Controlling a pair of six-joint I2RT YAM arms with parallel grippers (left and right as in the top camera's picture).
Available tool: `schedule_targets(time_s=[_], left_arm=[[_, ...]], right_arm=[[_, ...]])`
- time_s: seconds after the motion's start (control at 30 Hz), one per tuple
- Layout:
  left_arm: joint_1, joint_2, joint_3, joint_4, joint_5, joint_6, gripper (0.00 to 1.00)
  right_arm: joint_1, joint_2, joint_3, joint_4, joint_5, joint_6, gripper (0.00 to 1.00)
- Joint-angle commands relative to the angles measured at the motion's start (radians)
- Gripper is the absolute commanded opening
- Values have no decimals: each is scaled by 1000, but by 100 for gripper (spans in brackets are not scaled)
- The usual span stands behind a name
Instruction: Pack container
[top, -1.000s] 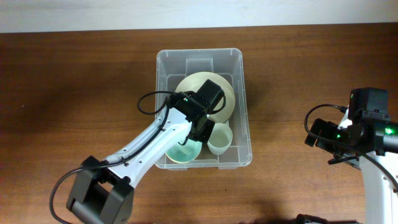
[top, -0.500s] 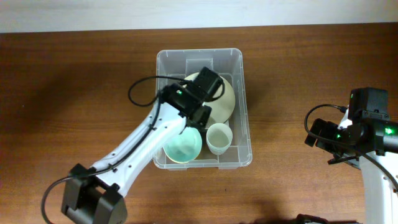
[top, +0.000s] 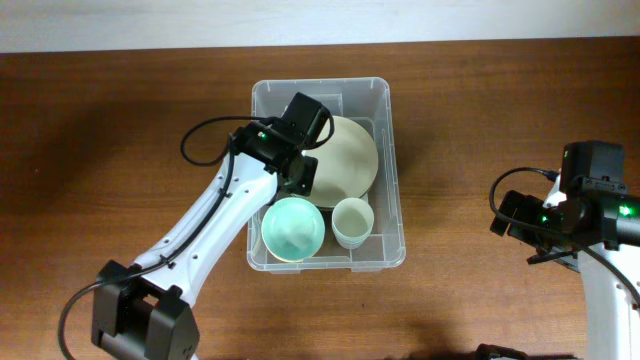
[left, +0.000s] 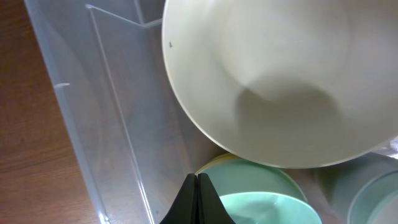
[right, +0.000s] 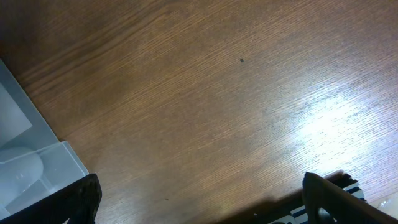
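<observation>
The left hand (top: 304, 179), closed and empty, is being moved forward and up, the container (top: 320, 84) lying directly beneath it.

Left claw (left: 196, 180) pinched, right claw (right: 200, 186) spread

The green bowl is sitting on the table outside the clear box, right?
Not quite. The green bowl is inside the clear box, not on the table outside it. It sits at the near end, beside the little cup and below the big cream bowl. The overhead view shows this.
</observation>
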Motion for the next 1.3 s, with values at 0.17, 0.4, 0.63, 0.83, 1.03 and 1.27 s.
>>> schedule_targets(time_s=[0.17, 0.4, 0.63, 0.83, 1.03, 1.27], left_arm=[[1, 57, -48, -1, 83, 5, 1], [1, 90, -79, -4, 108, 5, 0], [1, 88, -77, -1, 104, 5, 1], [2, 21, 4, -32, 14, 5, 0], [61, -123, 69, -42, -36, 5, 1], [292, -303, 74, -42, -35, 5, 22]], right_arm=[[-3, 1, 0, 0, 13, -4, 99], [-3, 1, 0, 0, 13, -4, 99], [-3, 1, 0, -1, 13, -4, 99], [-3, 1, 0, 0, 13, -3, 99], [-3, 1, 19, 8, 13, -3, 93], [-2, 0, 159, 7, 8, -24, 75]])
